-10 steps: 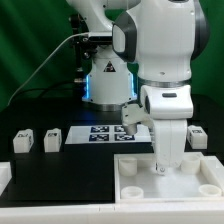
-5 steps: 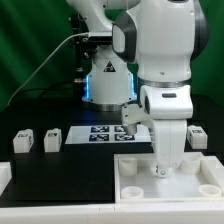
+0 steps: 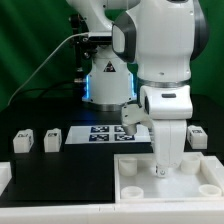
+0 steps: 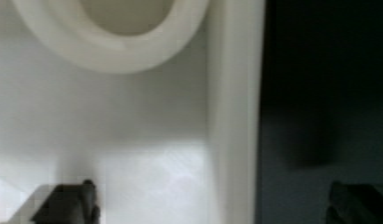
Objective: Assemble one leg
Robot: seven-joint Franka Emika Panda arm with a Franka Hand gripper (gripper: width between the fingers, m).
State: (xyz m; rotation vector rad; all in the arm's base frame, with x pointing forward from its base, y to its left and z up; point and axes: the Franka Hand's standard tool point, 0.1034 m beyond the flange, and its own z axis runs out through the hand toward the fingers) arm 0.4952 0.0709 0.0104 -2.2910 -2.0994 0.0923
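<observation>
One arm reaches straight down at the near right, its gripper (image 3: 166,168) low over the big white tray piece (image 3: 135,190), fingers spread apart and holding nothing. On the dark surface (image 3: 70,165), one leg (image 3: 22,141) and a second leg (image 3: 52,138) stand at the left; a third leg (image 3: 197,137) stands at the right.

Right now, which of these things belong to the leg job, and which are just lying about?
For the job:
- pincer, open, low over the tray piece
- leg, second leg, third leg
- white tray piece, probably what a leg joins

Just there:
- marker board, lying flat on the table
</observation>
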